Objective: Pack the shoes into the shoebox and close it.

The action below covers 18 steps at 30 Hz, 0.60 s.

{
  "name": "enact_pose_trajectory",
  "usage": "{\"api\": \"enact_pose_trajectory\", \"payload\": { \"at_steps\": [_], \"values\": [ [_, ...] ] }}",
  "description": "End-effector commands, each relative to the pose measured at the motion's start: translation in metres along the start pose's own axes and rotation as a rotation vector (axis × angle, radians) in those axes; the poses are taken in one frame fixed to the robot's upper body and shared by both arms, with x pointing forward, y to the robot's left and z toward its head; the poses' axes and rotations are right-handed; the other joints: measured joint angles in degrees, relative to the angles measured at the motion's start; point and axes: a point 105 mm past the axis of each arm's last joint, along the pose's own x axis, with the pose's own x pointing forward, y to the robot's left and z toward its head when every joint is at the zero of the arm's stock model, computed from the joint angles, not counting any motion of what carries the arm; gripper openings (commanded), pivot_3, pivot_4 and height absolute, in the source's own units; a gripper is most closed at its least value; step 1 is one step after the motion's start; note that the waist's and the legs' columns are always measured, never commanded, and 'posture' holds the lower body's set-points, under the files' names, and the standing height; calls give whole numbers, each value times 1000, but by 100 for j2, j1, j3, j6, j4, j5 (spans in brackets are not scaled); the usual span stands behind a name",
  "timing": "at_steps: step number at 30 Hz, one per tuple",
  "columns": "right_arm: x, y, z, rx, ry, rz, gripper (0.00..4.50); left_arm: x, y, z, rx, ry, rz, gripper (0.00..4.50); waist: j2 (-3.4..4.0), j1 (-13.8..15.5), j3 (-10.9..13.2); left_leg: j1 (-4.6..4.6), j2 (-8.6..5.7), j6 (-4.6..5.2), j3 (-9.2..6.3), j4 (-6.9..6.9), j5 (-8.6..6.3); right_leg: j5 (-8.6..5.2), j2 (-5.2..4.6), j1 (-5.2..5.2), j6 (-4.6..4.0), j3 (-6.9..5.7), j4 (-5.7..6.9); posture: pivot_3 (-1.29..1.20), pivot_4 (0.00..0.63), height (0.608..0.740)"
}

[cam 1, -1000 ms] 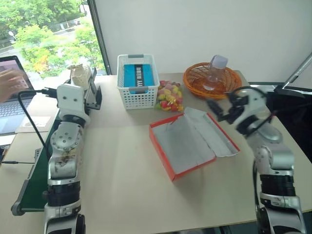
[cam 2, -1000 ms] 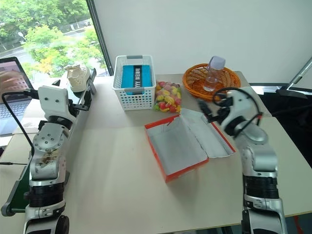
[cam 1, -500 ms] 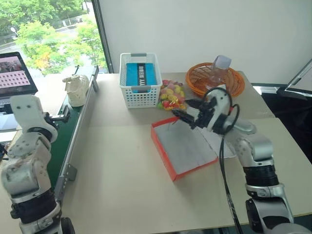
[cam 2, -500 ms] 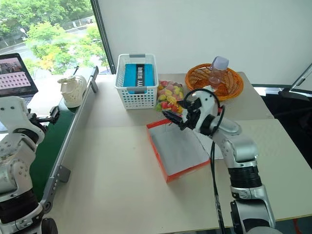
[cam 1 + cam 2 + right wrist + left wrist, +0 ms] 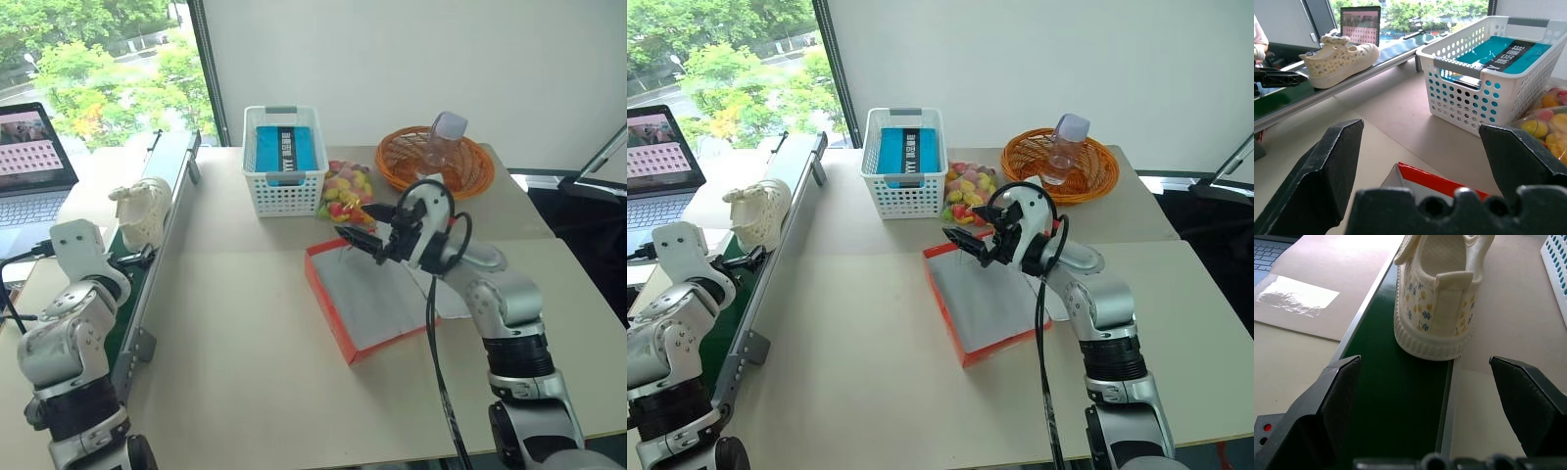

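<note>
One cream shoe [image 5: 145, 211] with a small flower print stands on the green conveyor belt [image 5: 1391, 396] at the table's left, heel toward my left gripper [image 5: 1424, 361]. That gripper is open just short of the heel, with nothing between its fingers [image 5: 1327, 401]. The shoebox [image 5: 328, 299] lies open mid-table, orange-red outside and white inside. Its lid [image 5: 453, 299] is folded out to the right, partly behind my right arm. My right gripper [image 5: 364, 233] hovers open and empty over the box's far left corner [image 5: 1420, 178].
Behind the box stand a white lattice basket [image 5: 284, 157] holding a blue pack, a bag of coloured sweets [image 5: 343, 191], and an orange wicker basket [image 5: 431, 157] with a clear bottle. A laptop [image 5: 29, 166] sits at far left beyond the belt.
The shoe has travelled along the belt toward me. My left gripper sank and swung left, lining up behind its heel. My right gripper swung left from the lid side to the box's far corner.
</note>
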Motion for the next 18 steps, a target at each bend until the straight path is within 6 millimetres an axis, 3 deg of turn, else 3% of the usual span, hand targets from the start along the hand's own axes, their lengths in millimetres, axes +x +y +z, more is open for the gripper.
{"api": "enact_pose_trajectory", "payload": {
  "at_steps": [1, 7, 12, 15, 18],
  "values": [
    [-6, 0, 16, -47, -37, -11, 4466, 4, -1, 7, 32, -21, -18, 4500, 0, -1, 0, 0, 0, 0, 0, 0, 0, 0, 0, 0, 0, 0, 0, 0, 150, 740],
    [-6, -5, 18, -66, -37, -30, 4466, 7, 10, -10, 23, 45, 32, 4500, 0, -1, 0, -2, 1, -1, 0, 0, -1, -1, -1, -3, -1, 0, 1, 0, 150, 740],
    [-7, -10, 20, -84, -42, -56, 4500, 7, 5, -6, 6, 18, 20, 3153, 0, 33, 0, -1, 1, -3, -1, 0, -1, -1, -4, -3, -3, -4, 6, 0, 150, 740],
    [-7, -12, 21, -86, -43, -60, 4500, 7, -2, 17, 47, -71, 26, 2871, 0, 38, 0, 1, 0, -15, 0, 0, -5, 2, -8, -1, -7, -9, 10, 0, 150, 740],
    [-8, -13, 30, -50, -76, -69, 4500, 1, -36, 71, 54, -290, -64, 2871, -28, 47, 16, -3, 3, -37, -1, 1, -9, 8, -7, -2, -15, -16, 10, 0, 150, 740]
  ]
}}
